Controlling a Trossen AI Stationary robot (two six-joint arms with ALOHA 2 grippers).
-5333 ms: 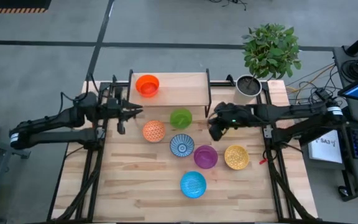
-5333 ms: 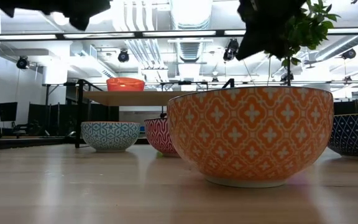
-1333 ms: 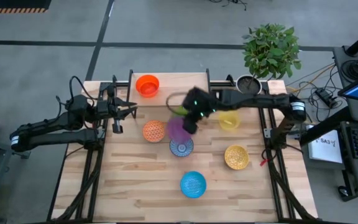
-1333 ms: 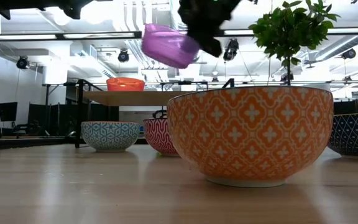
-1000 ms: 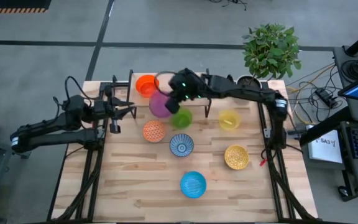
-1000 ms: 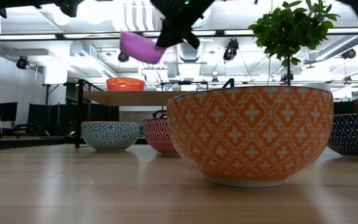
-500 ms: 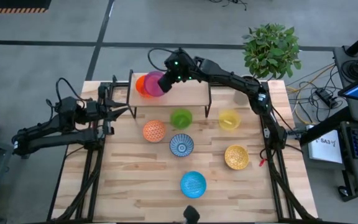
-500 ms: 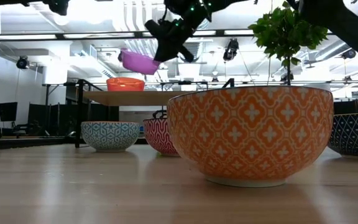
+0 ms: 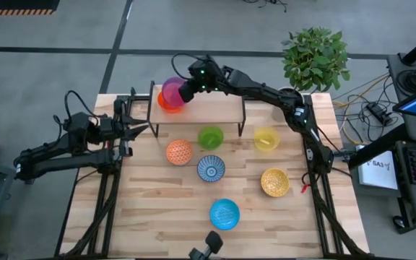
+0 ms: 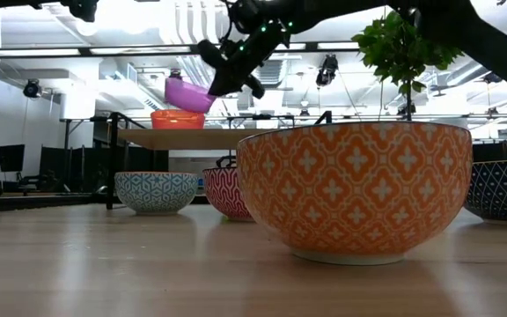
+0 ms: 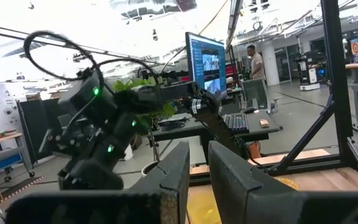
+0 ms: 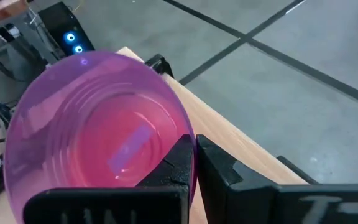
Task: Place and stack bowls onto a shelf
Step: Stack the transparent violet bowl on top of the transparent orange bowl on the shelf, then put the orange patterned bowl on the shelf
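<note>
- While the right gripper [image 9: 187,92] hangs above the shelf [image 9: 215,105], its fingers are pinched on the rim of the purple bowl [image 9: 172,91].
- Purple bowl: tilted, just over the orange bowl [image 9: 163,104] at the shelf's left end, apparently not yet seated.
- Advice: level the bowl, centre it over the orange one, lower gently, then let go.
- Left gripper [image 9: 133,128]: waiting off the shelf's left side, fingers nearly together, empty.

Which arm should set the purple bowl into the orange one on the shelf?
Right. Its gripper is clamped on the purple bowl's rim, just above the orange bowl on the shelf. The left gripper waits beside the shelf.
</note>
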